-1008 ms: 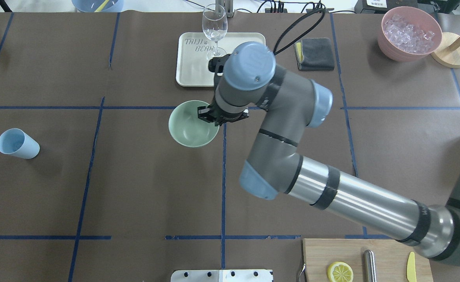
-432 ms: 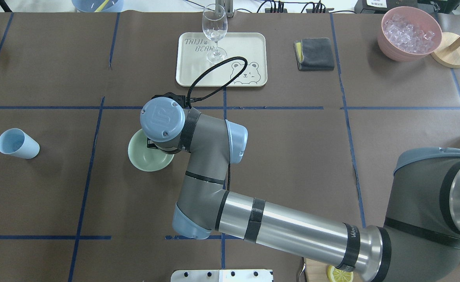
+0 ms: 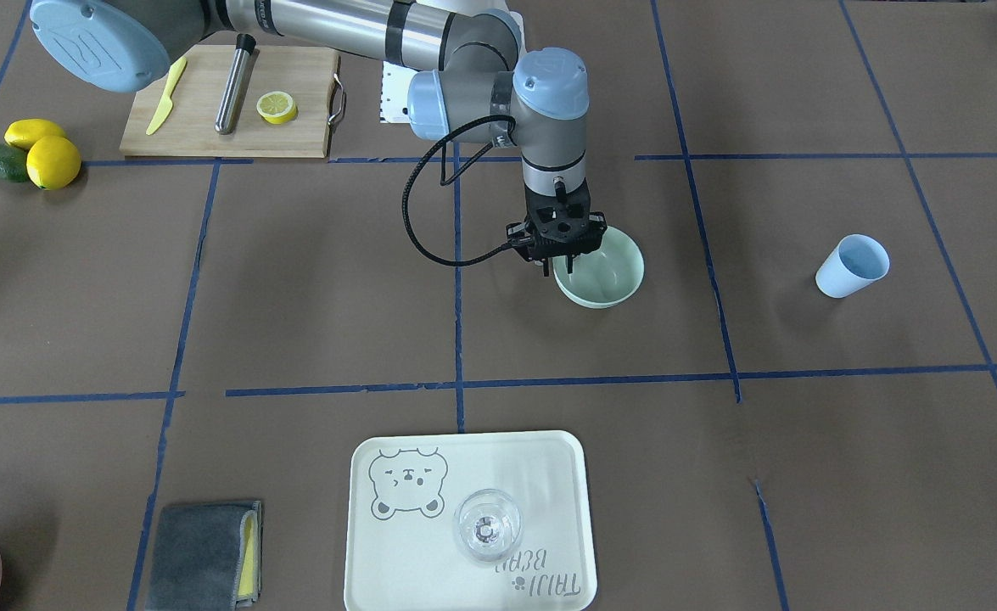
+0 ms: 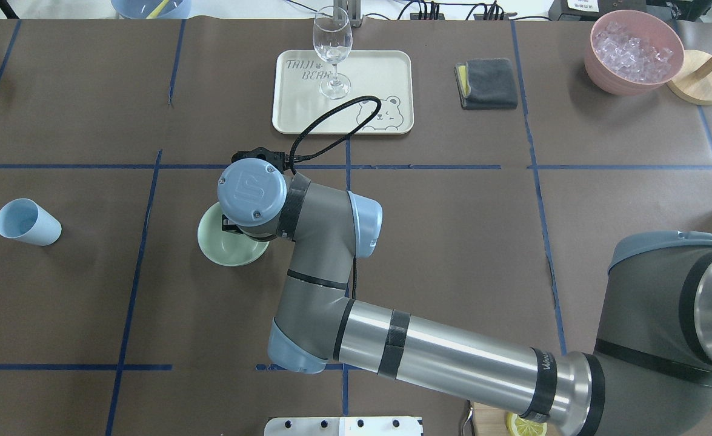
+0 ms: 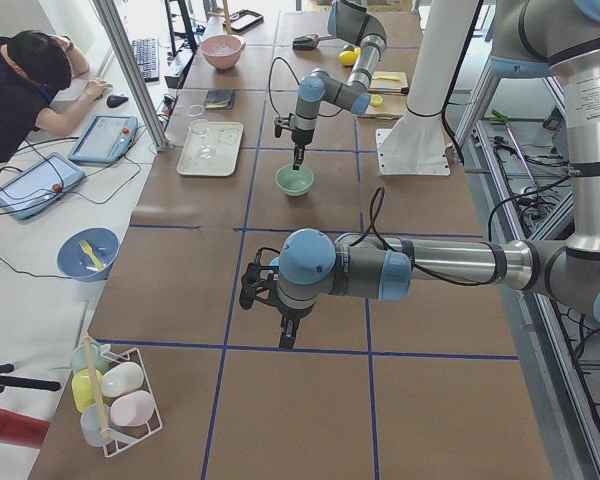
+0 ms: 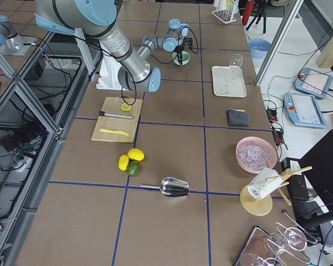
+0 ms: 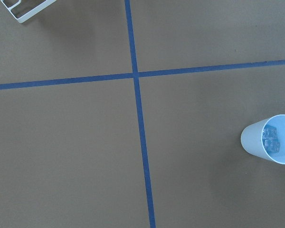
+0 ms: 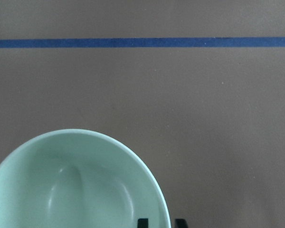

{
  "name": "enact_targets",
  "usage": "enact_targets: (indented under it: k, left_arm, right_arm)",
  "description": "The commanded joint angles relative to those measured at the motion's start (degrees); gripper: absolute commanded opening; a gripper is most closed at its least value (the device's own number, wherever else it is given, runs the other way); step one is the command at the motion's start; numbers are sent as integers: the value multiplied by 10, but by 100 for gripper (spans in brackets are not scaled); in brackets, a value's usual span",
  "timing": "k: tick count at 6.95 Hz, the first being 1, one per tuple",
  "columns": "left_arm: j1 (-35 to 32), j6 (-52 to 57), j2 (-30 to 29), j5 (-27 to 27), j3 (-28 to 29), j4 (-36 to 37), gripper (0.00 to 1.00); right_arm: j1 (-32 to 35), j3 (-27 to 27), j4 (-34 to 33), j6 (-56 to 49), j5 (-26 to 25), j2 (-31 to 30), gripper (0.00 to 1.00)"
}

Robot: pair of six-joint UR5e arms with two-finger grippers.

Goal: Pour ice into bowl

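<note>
From the robot's side of the table, your right gripper comes first: its fingers sit narrow, opening around the rim of the mint bowl that rests on the table. Left of it, well apart, the blue cup holds the ice. The left gripper shows only from the side, so you cannot tell its fingers' state.

Table: brown cover, crossed by blue tape lines
Frame: metal posts beside the table
Side desk: white, tablets
Light: bright, even
</note>
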Motion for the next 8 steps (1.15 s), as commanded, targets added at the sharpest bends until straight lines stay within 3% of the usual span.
enact_targets:
  k: [1, 2, 4, 6, 8]
  left_arm:
    - [0, 0, 0, 1, 2, 0, 100]
    - [0, 0, 0, 4, 0, 0, 100]
    - [0, -4, -6, 6, -2, 0, 100]
    - [0, -1, -13, 5, 5, -62, 100]
    - [0, -6, -14, 5, 11, -115, 100]
  right_arm:
    - [65, 74, -42, -41, 55, -16, 100]
    - [112, 135, -73, -96, 105, -57, 100]
    - [243, 266, -109, -280, 224, -211, 100]
    - [392, 275, -111, -529, 318, -323, 100]
    - [516, 260, -138, -739, 334, -400, 100]
